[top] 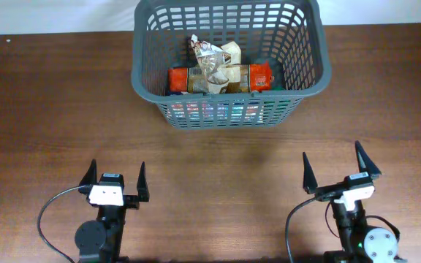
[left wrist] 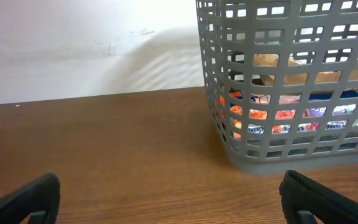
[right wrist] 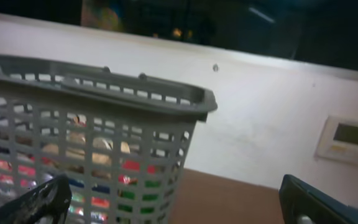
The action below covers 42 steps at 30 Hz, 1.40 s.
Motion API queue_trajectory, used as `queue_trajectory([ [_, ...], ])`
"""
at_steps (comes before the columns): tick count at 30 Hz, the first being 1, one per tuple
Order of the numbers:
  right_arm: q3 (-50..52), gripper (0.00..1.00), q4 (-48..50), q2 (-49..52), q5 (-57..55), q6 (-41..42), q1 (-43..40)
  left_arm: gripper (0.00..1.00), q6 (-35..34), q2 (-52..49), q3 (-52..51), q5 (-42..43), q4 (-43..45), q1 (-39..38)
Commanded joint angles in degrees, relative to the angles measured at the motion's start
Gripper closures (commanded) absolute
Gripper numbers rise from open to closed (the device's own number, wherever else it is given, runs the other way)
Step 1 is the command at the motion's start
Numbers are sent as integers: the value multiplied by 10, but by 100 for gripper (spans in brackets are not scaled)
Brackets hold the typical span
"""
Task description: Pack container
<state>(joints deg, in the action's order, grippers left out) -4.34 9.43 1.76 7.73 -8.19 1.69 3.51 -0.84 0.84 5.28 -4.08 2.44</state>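
The dark grey lattice basket (top: pixel 229 111) stands at the far middle of the table. It holds several grocery packets, among them an orange packet (top: pixel 221 79) with a crumpled silver wrapper (top: pixel 210 62) on top. The basket also shows at the right of the left wrist view (left wrist: pixel 291 149) and at the left of the right wrist view (right wrist: pixel 104 99). My left gripper (top: pixel 115 179) is open and empty near the front left edge. My right gripper (top: pixel 342 166) is open and empty near the front right edge. Both are well short of the basket.
The brown wooden table (top: pixel 64 109) stretches between the grippers and the basket. A white wall (left wrist: pixel 92 50) runs behind the table, with a wall panel (right wrist: pixel 348 137) at the right. Black cables trail from both grippers.
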Motion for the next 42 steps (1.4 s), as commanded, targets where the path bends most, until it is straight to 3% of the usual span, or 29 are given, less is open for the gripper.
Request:
queue_trajectory([
  [1,12,1,2,-7,-7,-6,-13,1,9,5,-3,-6,-2,3],
  [23,40,1,-132,-16,8,-5,-22,1,9,5,-3,-6,-2,3],
  [42,40,2,-133,-16,2,1,-40,1,9,5,-3,-6,-2,3],
])
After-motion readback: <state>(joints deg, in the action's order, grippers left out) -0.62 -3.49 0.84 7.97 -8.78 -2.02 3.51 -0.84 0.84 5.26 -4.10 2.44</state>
